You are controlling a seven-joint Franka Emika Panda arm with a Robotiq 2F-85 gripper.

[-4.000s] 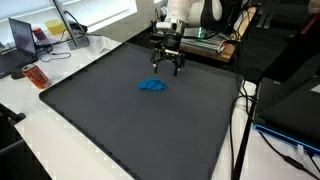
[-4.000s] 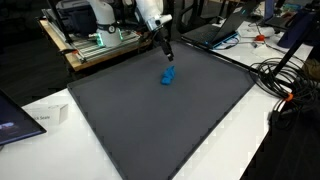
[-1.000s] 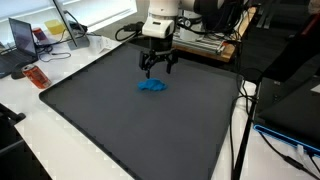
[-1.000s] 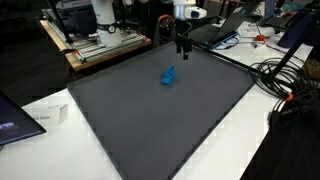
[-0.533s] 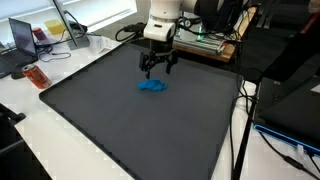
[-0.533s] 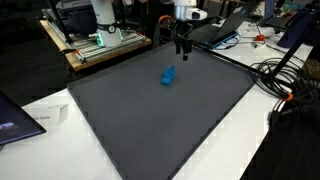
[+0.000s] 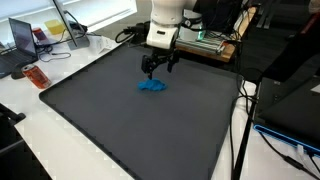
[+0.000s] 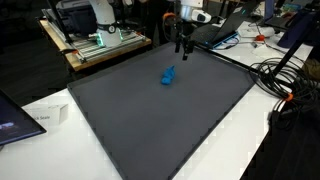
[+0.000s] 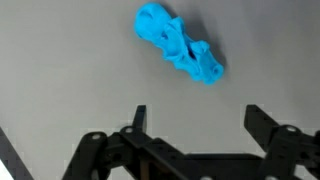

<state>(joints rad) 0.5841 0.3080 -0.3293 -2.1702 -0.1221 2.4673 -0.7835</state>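
Since four seconds ago the hand has drawn away from the blue object lying on the bench; it hangs wide open, holding nothing.

thing: small blue object, knobbly and irregular; whether it is crumpled cloth or moulded plastic cannot be told
colour: bright sky blue all over, no markings visible
shape: elongated, with a rounder, thicker lump at one end and a narrower, bumpy run of folds or ridges toward the other
pose: lying flat and low, long axis on a diagonal in the wrist view, thick end toward upper left
state: free, nothing touching or holding it, in one piece
support: rests directly on the dark grey mat
place: in both exterior views it sits in the mat's far half, well inside the edges, alone on the surface
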